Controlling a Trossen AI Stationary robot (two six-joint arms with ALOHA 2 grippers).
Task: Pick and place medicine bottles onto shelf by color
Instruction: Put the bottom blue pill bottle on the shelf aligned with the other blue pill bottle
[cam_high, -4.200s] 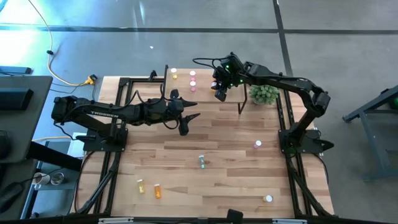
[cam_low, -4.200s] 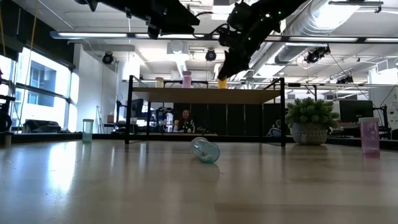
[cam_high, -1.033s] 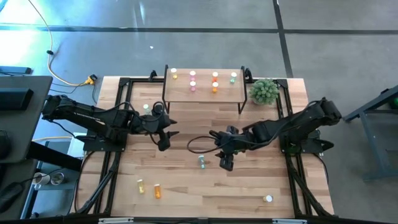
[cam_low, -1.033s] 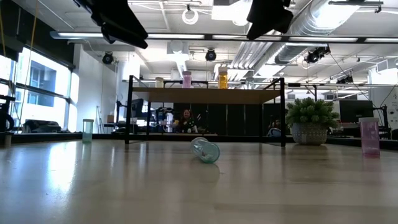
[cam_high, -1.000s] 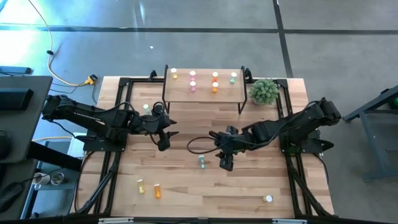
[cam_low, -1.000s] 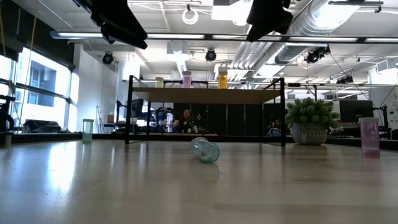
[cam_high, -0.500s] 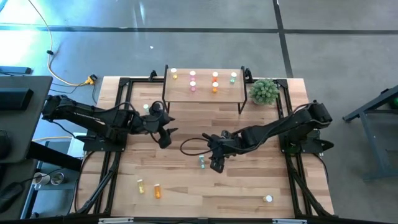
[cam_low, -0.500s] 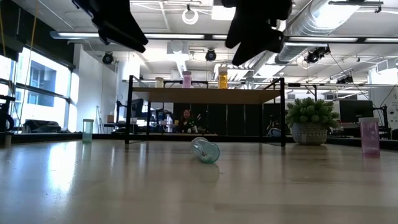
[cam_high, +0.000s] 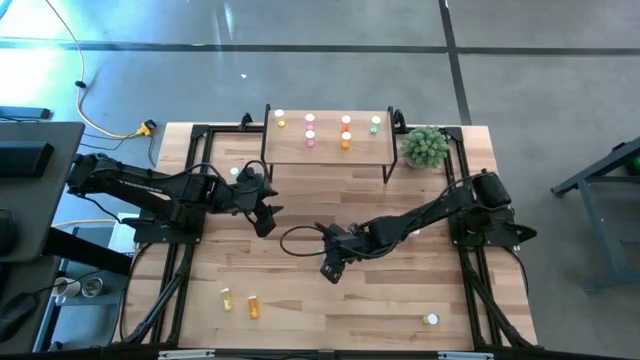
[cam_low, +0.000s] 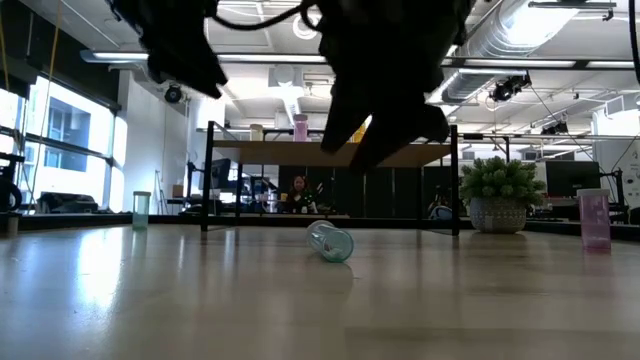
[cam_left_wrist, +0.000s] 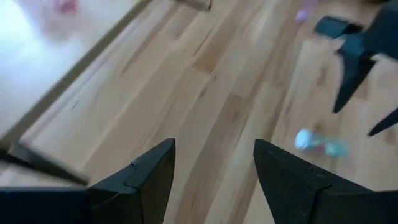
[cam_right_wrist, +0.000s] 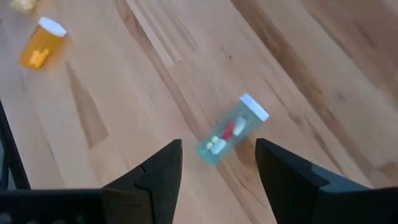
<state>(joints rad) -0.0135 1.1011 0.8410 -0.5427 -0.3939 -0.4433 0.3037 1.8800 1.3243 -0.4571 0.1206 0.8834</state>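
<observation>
Reaching across the middle of the table (cam_high: 400, 290), the right claw (cam_high: 328, 268) is held with its fingers spread and empty directly above a green bottle (cam_right_wrist: 231, 130) that lies on its side on the wood; in the right wrist view the bottle is seen just ahead of the gap between the two dark fingers (cam_right_wrist: 158, 174), not touched by either. In the low view the same bottle (cam_low: 330, 241) is seen lying below the dark mass of that arm. The left claw (cam_high: 263, 222) is held over the table toward nine o'clock of the right one, also spread wide and holding nothing. The shelf (cam_high: 325, 147) stands at the twelve o'clock edge of the table, with yellow, pink, orange and green bottles set upright on it. A plant (cam_high: 425, 147) is placed just beside the shelf at its three o'clock end. An orange bottle (cam_high: 253, 308) and a yellow bottle (cam_high: 226, 297) are left near seven o'clock, another capped bottle (cam_high: 431, 320) near five o'clock, and one more bottle (cam_high: 235, 172) stands just beyond the left claw.
</observation>
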